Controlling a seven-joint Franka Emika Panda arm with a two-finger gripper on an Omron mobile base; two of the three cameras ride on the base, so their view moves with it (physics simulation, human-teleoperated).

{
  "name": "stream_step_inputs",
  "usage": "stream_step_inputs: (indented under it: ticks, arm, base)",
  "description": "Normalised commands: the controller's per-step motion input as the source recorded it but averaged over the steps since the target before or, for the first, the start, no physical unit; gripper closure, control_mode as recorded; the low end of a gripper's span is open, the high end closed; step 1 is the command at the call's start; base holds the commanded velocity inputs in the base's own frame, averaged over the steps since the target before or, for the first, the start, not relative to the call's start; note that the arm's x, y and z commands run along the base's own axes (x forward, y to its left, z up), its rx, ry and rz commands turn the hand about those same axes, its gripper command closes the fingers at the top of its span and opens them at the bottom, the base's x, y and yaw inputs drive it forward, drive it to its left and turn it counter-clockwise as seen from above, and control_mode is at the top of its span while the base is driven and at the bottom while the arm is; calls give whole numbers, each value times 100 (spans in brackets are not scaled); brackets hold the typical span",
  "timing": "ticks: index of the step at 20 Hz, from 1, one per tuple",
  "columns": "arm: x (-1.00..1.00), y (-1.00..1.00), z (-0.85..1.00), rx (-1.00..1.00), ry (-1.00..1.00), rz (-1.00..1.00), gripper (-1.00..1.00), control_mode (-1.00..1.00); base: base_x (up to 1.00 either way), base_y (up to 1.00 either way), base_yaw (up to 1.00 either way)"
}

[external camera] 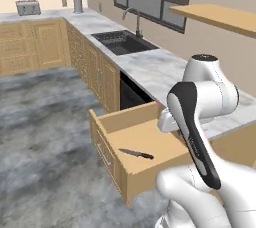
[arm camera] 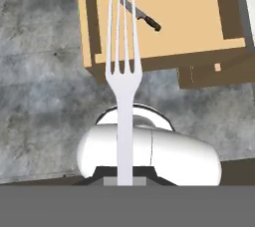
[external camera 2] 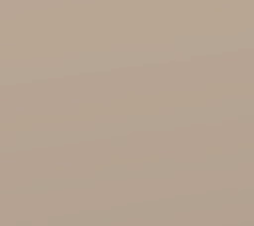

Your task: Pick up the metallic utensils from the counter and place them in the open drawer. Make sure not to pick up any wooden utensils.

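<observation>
Hiding our fingertips behind the arm | we are clamping a silver fork (arm camera: 123,71) tight | black-handled knife (external camera: 136,153) lying inside the open drawer (external camera: 116,122)

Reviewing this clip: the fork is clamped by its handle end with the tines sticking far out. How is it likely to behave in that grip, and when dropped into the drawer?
The fork looks thin, rigid and smooth, so it may pivot or slip in the gripper. Being flat, it should settle without rolling in the open drawer, possibly sliding toward the knife.
</observation>
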Motion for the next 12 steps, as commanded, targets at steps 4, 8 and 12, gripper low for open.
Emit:
stream_step_inputs:
  ticks: [4, 8, 12]
  arm:
    - [0, 0, 0, 0, 0, 0, 100, 100]
    - [0, 0, 0, 0, 0, 0, 100, 100]
    - [0, 0, 0, 0, 0, 0, 100, 100]
  base:
    - [34, -82, 0]
    - [62, -21, 12]
    - [48, -27, 38]
